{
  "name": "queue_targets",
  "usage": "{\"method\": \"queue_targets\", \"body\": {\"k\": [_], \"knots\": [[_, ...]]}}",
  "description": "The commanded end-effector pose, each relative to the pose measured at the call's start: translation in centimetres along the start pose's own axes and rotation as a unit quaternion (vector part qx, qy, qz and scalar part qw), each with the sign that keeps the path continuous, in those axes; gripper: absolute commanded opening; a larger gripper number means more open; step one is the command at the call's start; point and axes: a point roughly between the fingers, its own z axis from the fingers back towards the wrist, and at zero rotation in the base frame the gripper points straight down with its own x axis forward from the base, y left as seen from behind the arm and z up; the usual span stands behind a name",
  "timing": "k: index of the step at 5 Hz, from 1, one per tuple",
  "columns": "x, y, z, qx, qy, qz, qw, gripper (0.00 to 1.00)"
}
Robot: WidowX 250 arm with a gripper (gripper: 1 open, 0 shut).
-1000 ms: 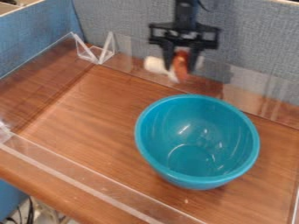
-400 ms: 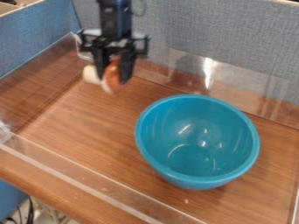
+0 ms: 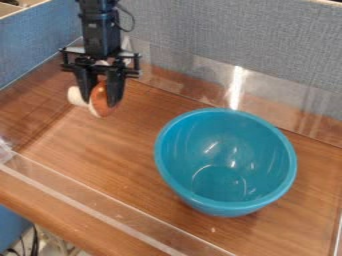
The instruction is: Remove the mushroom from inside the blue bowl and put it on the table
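Note:
My gripper (image 3: 100, 95) hangs over the back-left part of the table (image 3: 94, 140), shut on the mushroom (image 3: 91, 97). Its reddish-brown cap shows between the black fingers and its cream stem sticks out to the left. The mushroom is held a little above the wood, well to the left of the blue bowl (image 3: 225, 160). The turquoise bowl stands upright right of centre with nothing inside it.
Low clear acrylic walls (image 3: 80, 205) border the tabletop on all sides. A blue fabric panel (image 3: 241, 45) rises behind the table. Open wood lies in front of and left of the bowl.
The gripper has carried the mushroom leftward along the back of the table, away from the bowl, and slightly lower. The bowl has not moved.

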Motion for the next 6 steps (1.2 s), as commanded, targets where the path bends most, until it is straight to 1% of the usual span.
{"method": "queue_targets", "body": {"k": [1, 2, 4, 5, 6], "knots": [[0.0, 1.5, 1.1, 0.005, -0.019, 0.003, 0.9998, 0.00], [0.1, 2.5, 0.5, 0.005, -0.011, 0.000, 0.9999, 0.00], [0.9, 0.3, 0.8, 0.002, 0.002, -0.033, 0.9994, 0.00], [2.0, 0.0, 0.0, -0.003, 0.007, -0.015, 0.9999, 0.00], [2.8, -0.1, -0.6, -0.005, 0.012, 0.005, 0.9999, 0.00]]}}
